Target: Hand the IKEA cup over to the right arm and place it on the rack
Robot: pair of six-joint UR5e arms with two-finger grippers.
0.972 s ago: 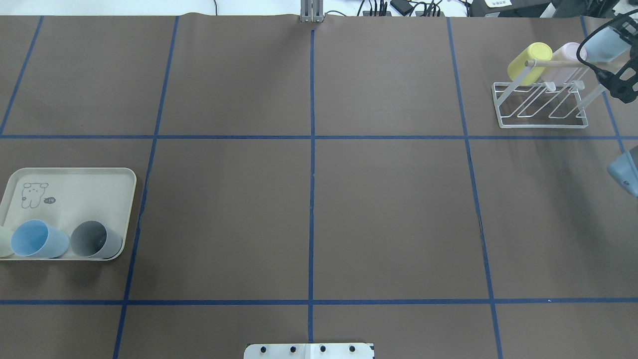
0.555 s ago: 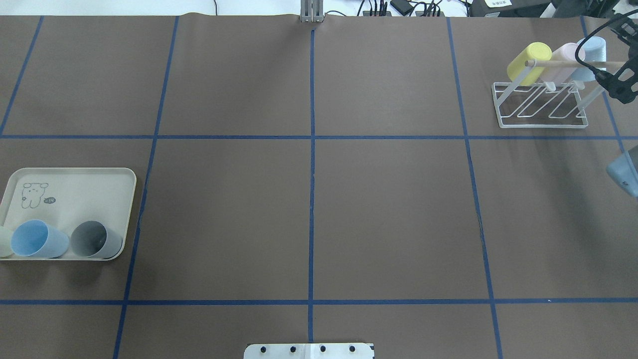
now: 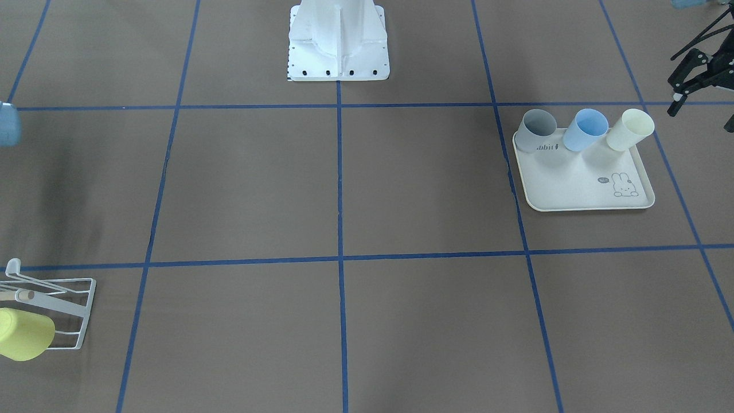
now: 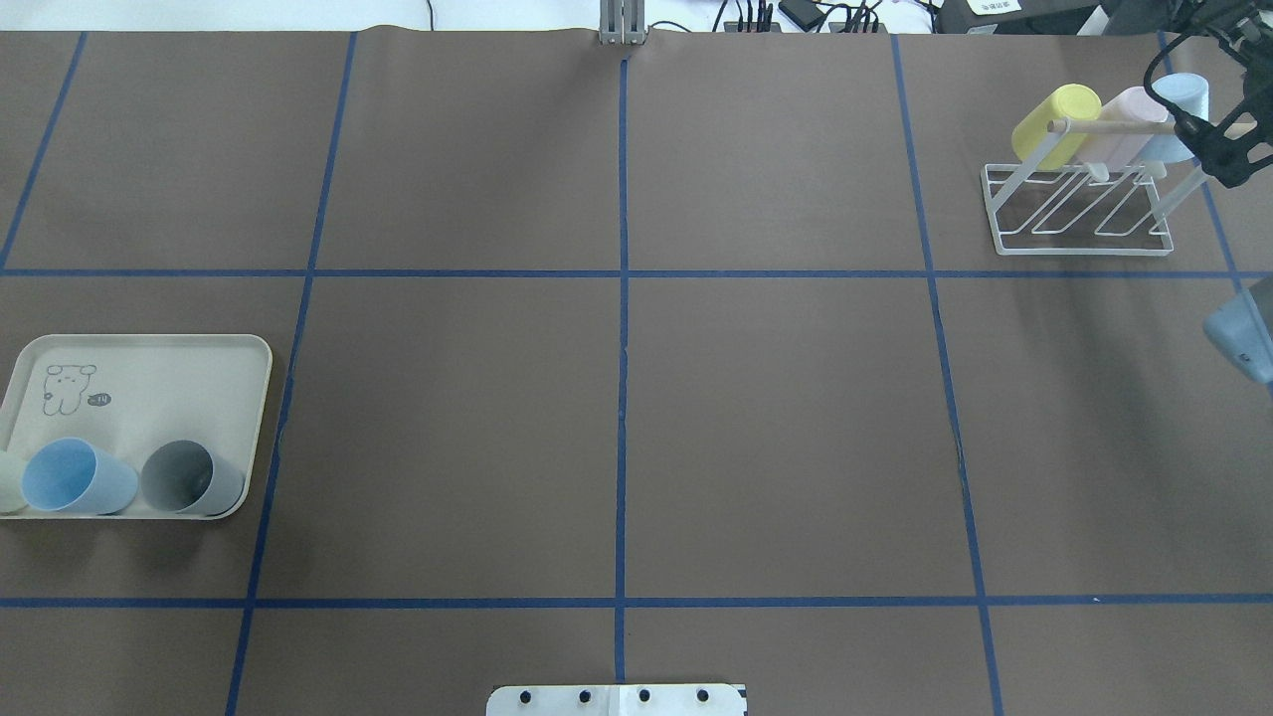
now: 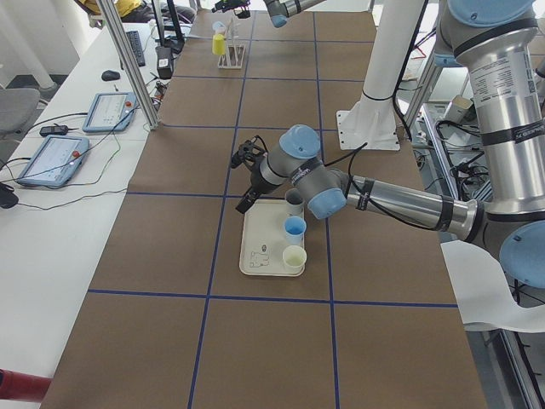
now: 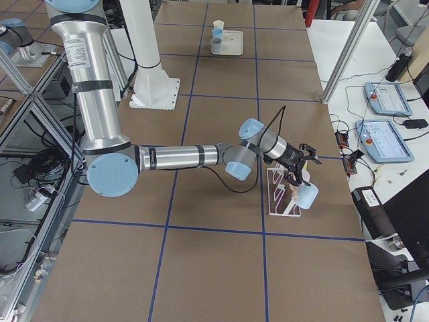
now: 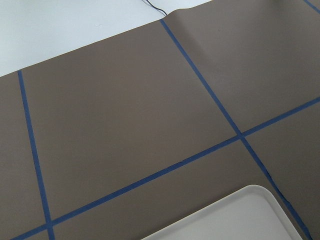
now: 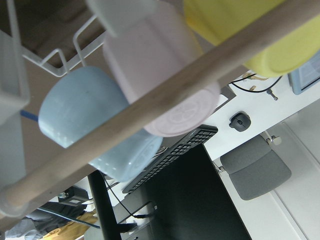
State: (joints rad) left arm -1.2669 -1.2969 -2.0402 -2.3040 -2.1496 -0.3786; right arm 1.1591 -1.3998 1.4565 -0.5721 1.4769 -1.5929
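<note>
The white wire rack [image 4: 1079,251] stands at the far right, also in the exterior right view [image 6: 278,194]. A yellow cup [image 4: 1054,119], a pink cup [image 4: 1124,124] and a light blue cup [image 4: 1179,104] hang on its prongs behind the wooden rod [image 4: 1104,127]. My right gripper [image 4: 1228,149] is open and empty just right of the blue cup [image 6: 307,196], apart from it. The right wrist view shows the blue cup [image 8: 85,112] and pink cup [image 8: 160,65] close up, with no fingers. My left gripper [image 3: 704,115] is open and empty, beside the tray.
A cream rabbit-print tray [image 4: 149,378] at the near left holds a blue cup [image 4: 75,477], a grey cup [image 4: 189,477] and a cream cup [image 3: 629,129]. The right arm's blue elbow cap [image 4: 1243,338] hangs at the right edge. The robot base [image 3: 338,40] is centred.
The right gripper set the light blue cup on the rack beside the pink cup, let go, and drew back a little up and away. The left side is unchanged.
</note>
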